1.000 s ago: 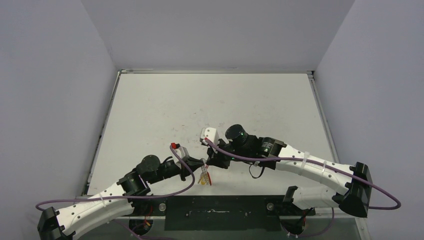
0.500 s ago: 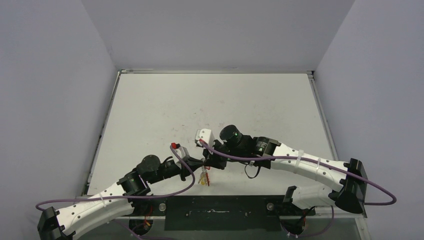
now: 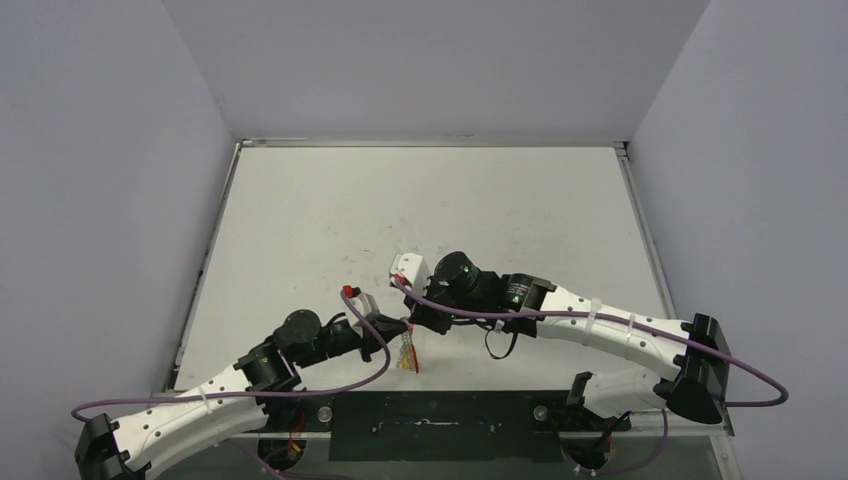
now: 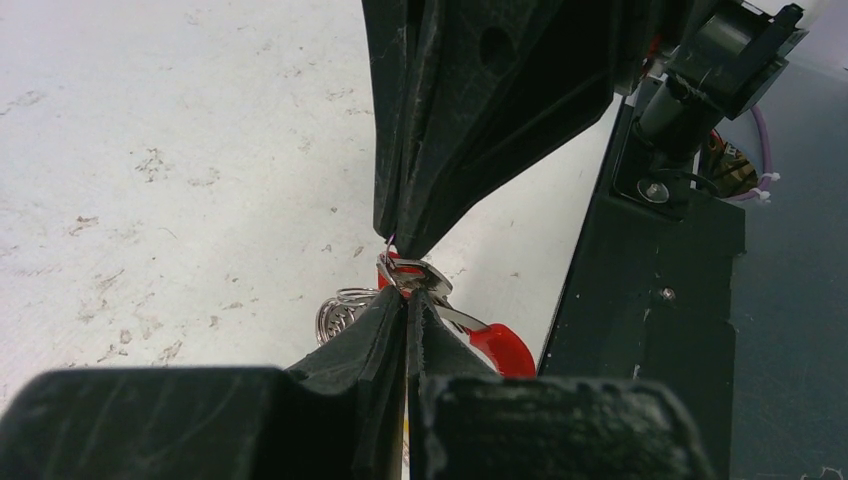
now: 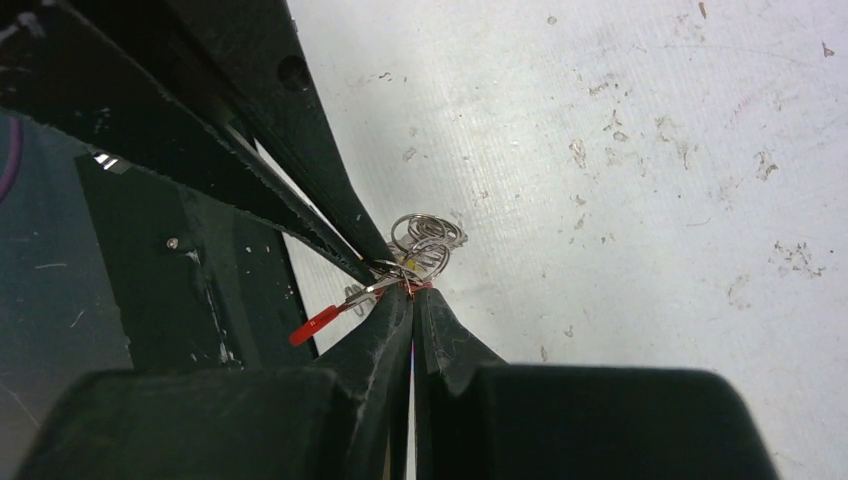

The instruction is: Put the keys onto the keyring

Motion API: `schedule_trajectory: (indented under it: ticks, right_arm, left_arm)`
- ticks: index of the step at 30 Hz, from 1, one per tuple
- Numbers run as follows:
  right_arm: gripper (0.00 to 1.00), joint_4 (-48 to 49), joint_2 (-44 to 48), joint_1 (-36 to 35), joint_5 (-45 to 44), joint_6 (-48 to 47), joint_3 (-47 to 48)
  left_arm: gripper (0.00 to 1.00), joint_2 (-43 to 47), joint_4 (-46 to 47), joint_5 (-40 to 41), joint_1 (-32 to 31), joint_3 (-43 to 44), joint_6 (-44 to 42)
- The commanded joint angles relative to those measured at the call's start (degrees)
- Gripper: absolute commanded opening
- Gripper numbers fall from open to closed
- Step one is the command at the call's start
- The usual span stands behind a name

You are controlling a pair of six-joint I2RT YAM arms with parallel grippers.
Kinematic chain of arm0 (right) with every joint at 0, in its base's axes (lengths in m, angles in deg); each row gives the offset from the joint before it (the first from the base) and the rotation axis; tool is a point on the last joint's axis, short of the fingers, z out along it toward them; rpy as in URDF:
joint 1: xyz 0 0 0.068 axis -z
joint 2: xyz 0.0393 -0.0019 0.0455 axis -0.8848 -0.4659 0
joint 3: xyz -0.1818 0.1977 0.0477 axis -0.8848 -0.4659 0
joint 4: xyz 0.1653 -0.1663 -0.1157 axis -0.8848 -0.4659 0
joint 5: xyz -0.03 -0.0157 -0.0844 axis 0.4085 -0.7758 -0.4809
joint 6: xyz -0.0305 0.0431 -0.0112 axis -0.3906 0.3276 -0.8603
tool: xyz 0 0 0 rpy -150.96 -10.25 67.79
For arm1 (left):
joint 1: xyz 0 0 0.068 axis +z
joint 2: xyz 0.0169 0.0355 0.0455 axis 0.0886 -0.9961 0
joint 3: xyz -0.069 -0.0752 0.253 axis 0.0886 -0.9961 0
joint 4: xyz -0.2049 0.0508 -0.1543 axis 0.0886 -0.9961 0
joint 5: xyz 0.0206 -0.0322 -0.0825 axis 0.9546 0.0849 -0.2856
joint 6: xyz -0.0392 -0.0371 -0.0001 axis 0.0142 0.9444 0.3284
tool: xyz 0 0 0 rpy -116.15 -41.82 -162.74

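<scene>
White table [image 3: 300, 220] carried scattered grey scuffs and stains. Black mounting plate [image 3: 430, 428] ran along its near edge.

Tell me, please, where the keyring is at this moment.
In the top view the keyring is just left of centre by the near edge of the table, where the tips of the left pincer and right pincer meet on it.

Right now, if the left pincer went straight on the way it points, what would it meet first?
The left pincer would meet the silvery wire keyring at its tips, then at once the right pincer, facing it nearly tip to tip; depth is unclear.
</scene>
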Motion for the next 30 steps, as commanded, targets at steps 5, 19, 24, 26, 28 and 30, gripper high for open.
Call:
schedule_trajectory:
  ticks: [5, 19, 24, 26, 28, 30]
  right_arm:
    - [0.00, 0.1, -0.3, 0.2, -4.6, 0.9, 1.5]
    - [0.52, 1.4, 3.3, 2.9, -1.4, 0.5, -0.6]
    - [0.62, 4.3, 6.6, 6.6, 3.2, 2.3, -2.3]
    - [0.63, 5.7, 7.5, 8.2, 6.5, 2.8, -3.1]
    - [0.65, 7.5, 8.1, 9.2, 9.6, 2.5, -4.3]
    - [0.67, 9.4, 9.2, 9.4, 11.4, 1.8, -5.6]
  left_arm:
    - [0.00, 1.7, 3.7, -1.2, -0.3, 2.3, 0.4]
    - [0.00, 2.6, 2.1, -1.4, -0.4, 3.0, -0.9]
    - [0.00, 3.6, 0.1, -1.0, -0.3, 3.7, -1.8]
    - [0.00, 4.0, -0.2, -1.0, -0.3, 3.7, -2.1]
    - [0.00, 4.3, -0.6, -1.2, -0.4, 3.8, -2.3]
    - [0.00, 4.6, -1.3, -1.6, -0.3, 4.0, -2.6]
